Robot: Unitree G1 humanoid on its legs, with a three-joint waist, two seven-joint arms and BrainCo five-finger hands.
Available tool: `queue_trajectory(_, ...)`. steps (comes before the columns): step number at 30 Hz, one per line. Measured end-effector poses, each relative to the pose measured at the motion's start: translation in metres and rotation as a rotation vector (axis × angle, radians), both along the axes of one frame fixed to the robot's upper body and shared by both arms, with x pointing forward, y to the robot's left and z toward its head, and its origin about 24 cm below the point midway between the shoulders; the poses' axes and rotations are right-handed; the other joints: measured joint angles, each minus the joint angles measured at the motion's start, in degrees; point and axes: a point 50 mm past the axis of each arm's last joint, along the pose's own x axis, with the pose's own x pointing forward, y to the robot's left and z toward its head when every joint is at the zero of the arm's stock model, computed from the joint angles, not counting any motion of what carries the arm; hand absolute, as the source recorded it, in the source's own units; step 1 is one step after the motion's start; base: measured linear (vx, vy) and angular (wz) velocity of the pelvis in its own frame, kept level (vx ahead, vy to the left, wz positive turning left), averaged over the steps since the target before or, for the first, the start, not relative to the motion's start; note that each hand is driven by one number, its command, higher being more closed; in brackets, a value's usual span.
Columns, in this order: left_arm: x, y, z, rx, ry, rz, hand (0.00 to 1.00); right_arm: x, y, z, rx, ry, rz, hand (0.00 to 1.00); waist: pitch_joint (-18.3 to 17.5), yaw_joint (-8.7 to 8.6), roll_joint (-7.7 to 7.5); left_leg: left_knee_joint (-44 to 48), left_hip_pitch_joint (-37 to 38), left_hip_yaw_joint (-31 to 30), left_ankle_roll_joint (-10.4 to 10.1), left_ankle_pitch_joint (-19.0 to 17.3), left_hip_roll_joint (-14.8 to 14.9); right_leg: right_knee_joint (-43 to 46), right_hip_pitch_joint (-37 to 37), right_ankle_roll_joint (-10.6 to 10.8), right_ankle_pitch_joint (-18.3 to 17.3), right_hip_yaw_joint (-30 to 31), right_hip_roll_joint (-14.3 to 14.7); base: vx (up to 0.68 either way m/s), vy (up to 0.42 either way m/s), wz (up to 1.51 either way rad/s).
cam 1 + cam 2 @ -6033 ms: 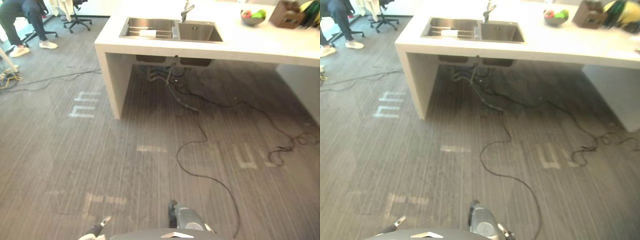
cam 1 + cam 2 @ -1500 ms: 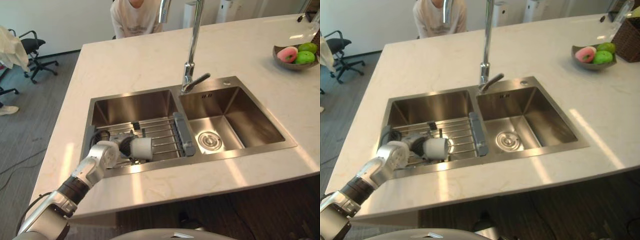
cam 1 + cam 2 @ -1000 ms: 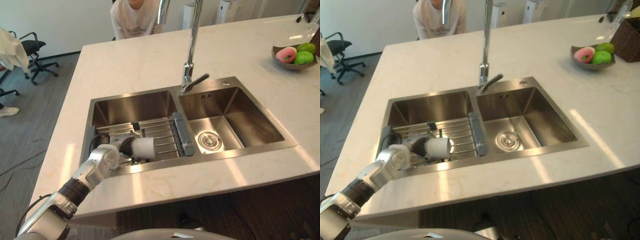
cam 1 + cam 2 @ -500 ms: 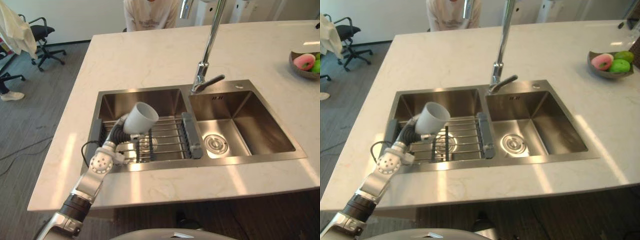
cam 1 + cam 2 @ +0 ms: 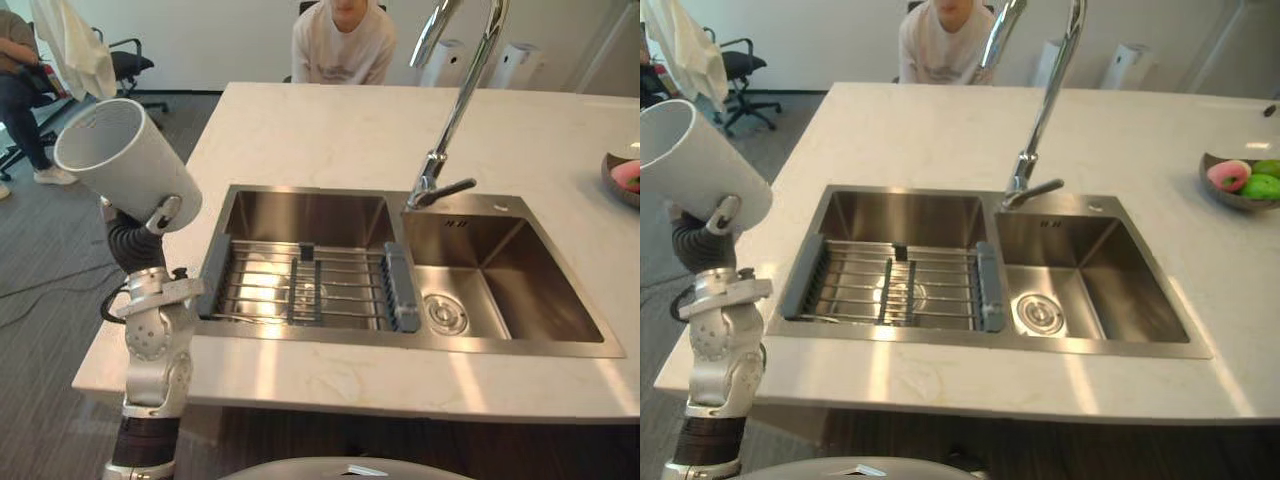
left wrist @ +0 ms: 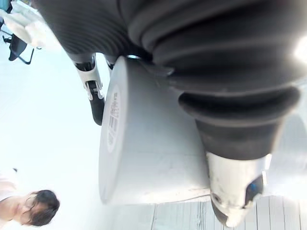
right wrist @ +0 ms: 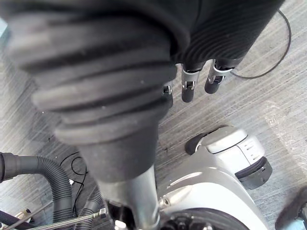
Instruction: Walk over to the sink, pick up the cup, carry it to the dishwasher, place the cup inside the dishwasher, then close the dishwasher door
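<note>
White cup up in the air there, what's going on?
The robot's left hand grips a white cup, holding it tilted in the air off the left end of the counter, clear of the sink. A dish rack sits in the sink's left basin. Its right hand hangs open above the floor. A person is behind the counter.

Two head eyes looking down at the same sink (image 5: 300,215), left wrist camera close on cup (image 6: 153,143), right facing floor (image 7: 268,81).
</note>
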Motion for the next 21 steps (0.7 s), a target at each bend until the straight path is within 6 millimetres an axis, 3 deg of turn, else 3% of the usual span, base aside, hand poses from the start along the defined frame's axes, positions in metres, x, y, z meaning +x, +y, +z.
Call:
queue_trajectory(6,-0.006,0.001,0.002,-0.043,-0.021,0.029,1.0,0.004,-0.005,0.002,-0.211,0.079,0.113,0.0,-0.6,1.33,-0.07,0.0,-0.2,-0.1,0.0,0.1,0.0,0.0,0.1,0.0,0.0,-0.3,0.0,-0.01,-0.005,0.02)
queue_trajectory(7,-0.011,0.001,-0.002,-0.034,-0.007,0.026,1.0,0.013,-0.012,0.008,-0.467,0.154,0.149,0.0,-1.1,2.36,0.56,-0.3,-0.2,-0.3,0.1,0.1,0.0,0.0,0.2,0.0,-0.4,-0.5,0.1,-0.01,-0.008,0.04)
queue_trajectory(14,-0.013,0.0,0.0,-0.065,-0.026,0.029,1.0,0.013,-0.014,0.009,-0.446,0.135,0.119,0.0,-1.0,1.6,0.56,2.2,-1.2,-0.2,0.1,-1.7,0.1,0.0,-1.0,-0.1,-0.5,1.3,0.4,-0.01,-0.005,-0.1)
queue_trajectory(16,-0.012,-0.008,-0.001,-0.06,-0.025,-0.014,1.0,0.005,-0.013,0.008,-0.383,0.134,0.057,0.0,-0.8,0.53,0.88,2.5,-2.0,-1.6,0.4,-2.1,0.0,0.0,-1.2,-0.1,-0.8,0.3,0.1,0.02,-0.023,0.16)
queue_trajectory(21,-0.011,-0.02,-0.003,-0.073,-0.039,-0.105,1.0,-0.017,-0.006,0.004,-0.158,0.086,-0.165,0.0,-1.0,0.79,1.71,2.6,-3.2,-5.4,0.2,-2.4,-0.1,0.0,-1.7,0.3,-1.5,-1.4,0.2,0.07,-0.012,0.15)
